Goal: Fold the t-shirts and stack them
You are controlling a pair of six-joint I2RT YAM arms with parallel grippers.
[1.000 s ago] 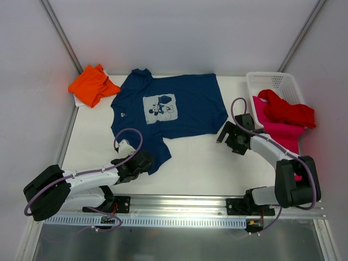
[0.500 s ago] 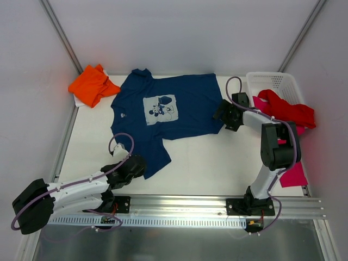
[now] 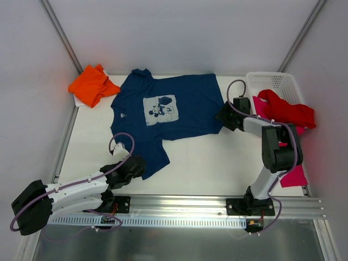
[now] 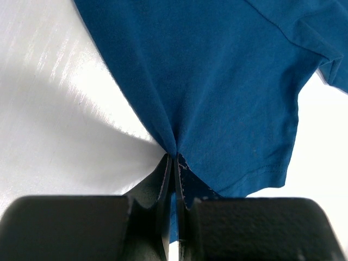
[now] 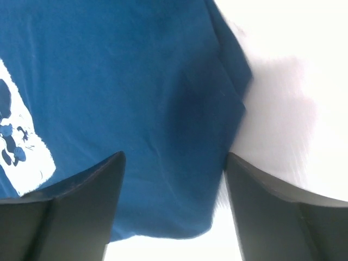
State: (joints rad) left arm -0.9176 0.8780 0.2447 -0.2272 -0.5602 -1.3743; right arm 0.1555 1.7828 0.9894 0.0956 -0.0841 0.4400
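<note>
Left wrist: left hand [image 4: 175, 163] pinches puckered soft navy t-shirt [image 4: 217, 81]; right hand [image 5: 174, 157] spread.

**What You Can't See Well**

The left hand [image 4: 175, 160] pinches the navy t-shirt [image 4: 217, 81], hiding the cloth between its fingers. In the right wrist view the mouse print [image 5: 22, 147] is cut off at the picture's edge, and the shirt's edge is blurry. Right of the navy t-shirt, the pink t-shirt [image 3: 293, 175] lies partly under the red t-shirt [image 3: 288, 111]. Left of it, something white [image 3: 80, 101] peeks from under the orange t-shirt [image 3: 92, 84]; I can't tell what.
</note>
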